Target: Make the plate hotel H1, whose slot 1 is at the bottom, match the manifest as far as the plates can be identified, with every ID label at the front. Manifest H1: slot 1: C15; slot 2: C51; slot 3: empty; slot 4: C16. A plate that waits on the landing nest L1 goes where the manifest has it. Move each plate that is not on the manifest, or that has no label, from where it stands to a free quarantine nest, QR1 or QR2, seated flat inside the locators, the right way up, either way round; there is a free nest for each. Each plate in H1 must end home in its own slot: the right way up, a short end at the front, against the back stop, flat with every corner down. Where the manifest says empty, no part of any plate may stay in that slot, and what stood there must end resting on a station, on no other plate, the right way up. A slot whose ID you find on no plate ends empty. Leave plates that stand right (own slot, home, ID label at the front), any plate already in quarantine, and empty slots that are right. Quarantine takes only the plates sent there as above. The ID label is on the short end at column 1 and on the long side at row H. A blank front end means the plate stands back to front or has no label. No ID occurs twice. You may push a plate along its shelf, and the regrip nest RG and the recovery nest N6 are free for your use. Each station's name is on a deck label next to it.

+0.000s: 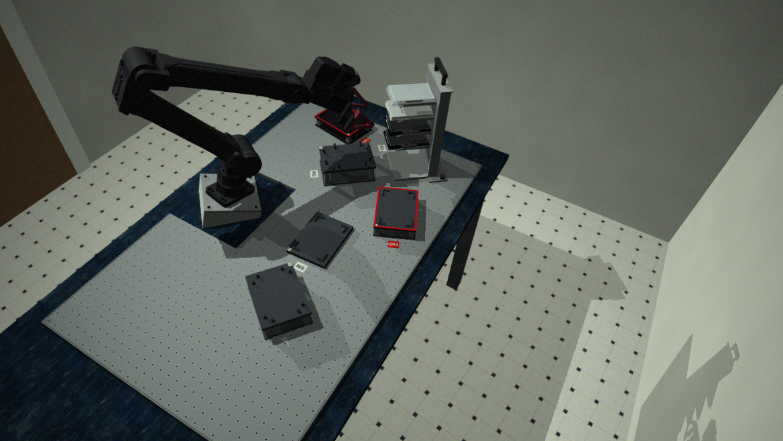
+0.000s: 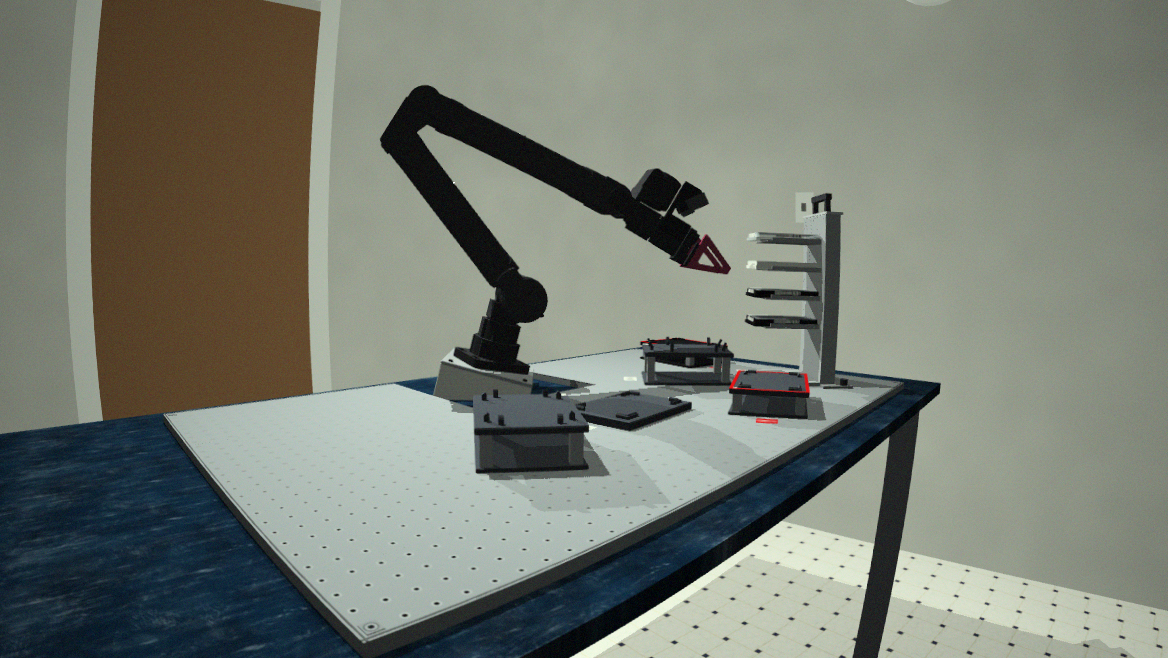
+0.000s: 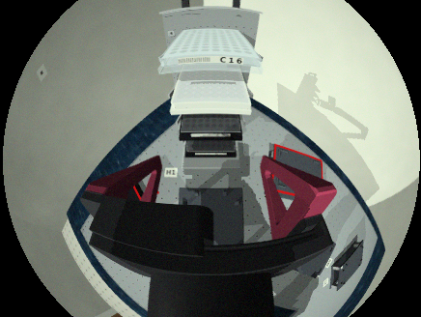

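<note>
4 plates (image 3: 210, 53) in hotel (2 white, 2 black), approx. 5 nests (image 1: 395, 210) on deck.

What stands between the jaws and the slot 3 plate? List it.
Nothing visible does. The gripper hangs open in the air in front of the plate hotel, roughly level with the white plate in slot 3. Only open air shows between them. The nests, including the regrip nest, sit well below that line.

Open end effector (image 3: 211, 188) facing plate hotel (image 3: 211, 17)
</note>
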